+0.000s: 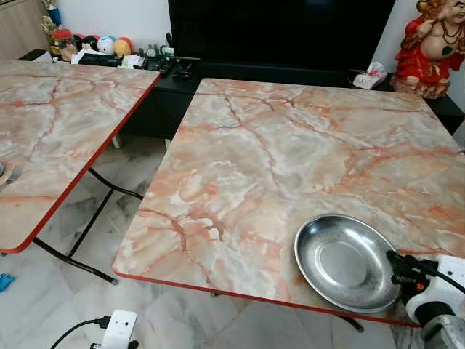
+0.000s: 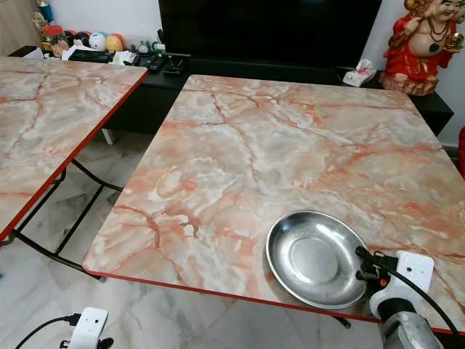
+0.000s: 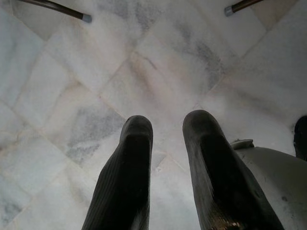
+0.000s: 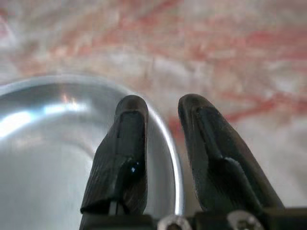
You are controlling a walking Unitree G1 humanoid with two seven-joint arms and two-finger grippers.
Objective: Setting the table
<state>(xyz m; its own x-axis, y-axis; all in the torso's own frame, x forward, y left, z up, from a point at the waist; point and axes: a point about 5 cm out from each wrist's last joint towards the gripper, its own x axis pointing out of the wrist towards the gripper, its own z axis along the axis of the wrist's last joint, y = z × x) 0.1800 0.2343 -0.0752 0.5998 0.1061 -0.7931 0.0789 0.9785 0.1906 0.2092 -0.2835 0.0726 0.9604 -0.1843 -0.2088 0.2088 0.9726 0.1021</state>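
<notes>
A round steel plate (image 1: 341, 262) lies on the marble-patterned table (image 1: 290, 145), close to the middle of its front edge. My right gripper (image 1: 396, 267) sits at the plate's right rim. In the right wrist view the gripper (image 4: 160, 108) is open and straddles the rim: one finger (image 4: 127, 143) is over the plate's (image 4: 48, 143) inside, the other is outside over the tabletop. My left gripper (image 3: 165, 127) hangs open above the floor tiles with nothing between its fingers.
A second marble table (image 1: 58, 123) stands to the left, with a gap of tiled floor (image 1: 131, 211) between the two. Behind both runs a low black cabinet (image 1: 167, 94) with small items, a tissue pack (image 1: 374, 73) and a red statue (image 1: 432, 47).
</notes>
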